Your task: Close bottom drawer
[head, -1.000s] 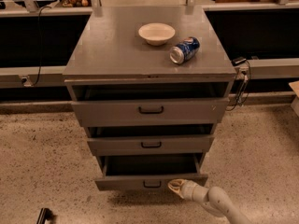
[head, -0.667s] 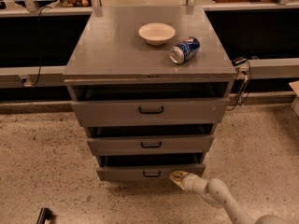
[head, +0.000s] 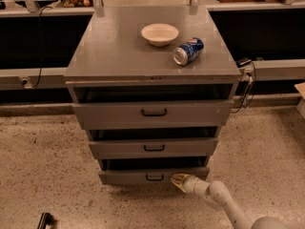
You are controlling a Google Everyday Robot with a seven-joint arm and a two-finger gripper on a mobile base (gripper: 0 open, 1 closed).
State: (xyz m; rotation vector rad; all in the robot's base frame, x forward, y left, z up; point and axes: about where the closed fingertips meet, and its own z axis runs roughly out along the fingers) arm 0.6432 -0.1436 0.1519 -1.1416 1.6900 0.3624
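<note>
Grey metal cabinet (head: 114, 56): on top, a blue Pepsi can (head: 188, 51) lies on its side near an empty white bowl (head: 159, 34). We note the bottom drawer (head: 128, 177) standing slightly out, its interior dark. The gripper (head: 177, 179), pinched narrow, touches the drawer's front just right of the handle (head: 154, 177).

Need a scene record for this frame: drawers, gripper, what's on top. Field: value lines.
bottom drawer: partly open, dark gap above its front
gripper: low, at the bottom drawer's front, just right of its handle in view
middle drawer: dark gap above its front
top drawer: dark gap above its front
cabinet top: bowl upright; soda can on its side
task: not yet done
</note>
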